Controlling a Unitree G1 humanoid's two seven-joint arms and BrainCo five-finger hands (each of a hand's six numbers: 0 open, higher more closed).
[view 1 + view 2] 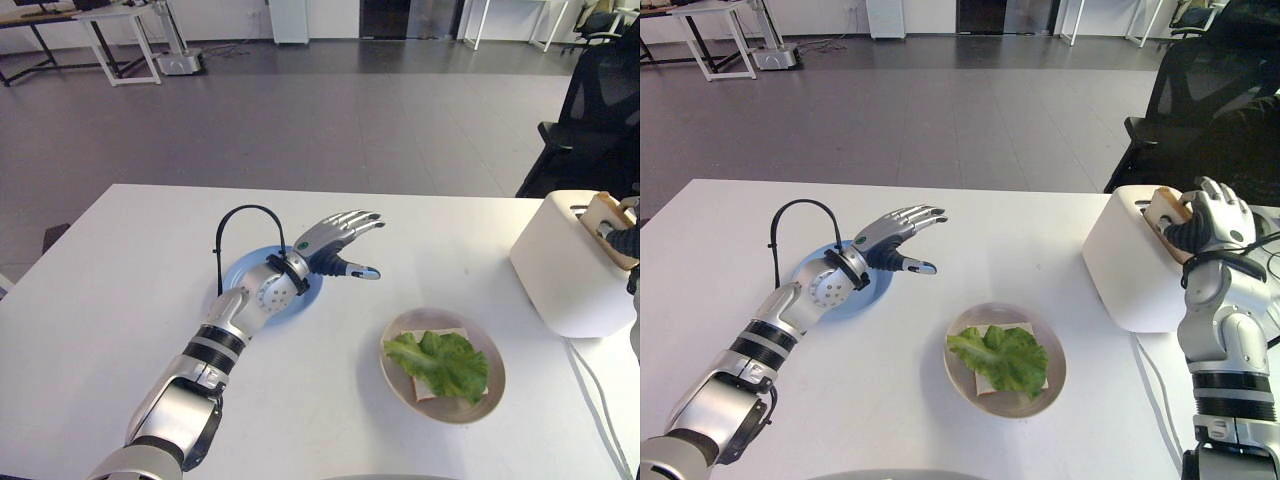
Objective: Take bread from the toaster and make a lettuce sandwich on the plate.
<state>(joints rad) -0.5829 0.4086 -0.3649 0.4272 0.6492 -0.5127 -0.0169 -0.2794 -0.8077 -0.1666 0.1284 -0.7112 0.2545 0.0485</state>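
Bread (1165, 207), light but crumbly, looks best held gently by its raised top edge, where the right hand (1222, 215) clasps it; left hand (890, 238) is spread, empty.

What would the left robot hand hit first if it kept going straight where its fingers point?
Probably nothing: the left robot hand aims across bare table, seemingly passing behind the toaster; depth is unclear.

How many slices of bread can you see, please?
2: one slice lies on the plate under the lettuce; the other slice stands in the toaster, grasped by the right hand. More may sit hidden inside.
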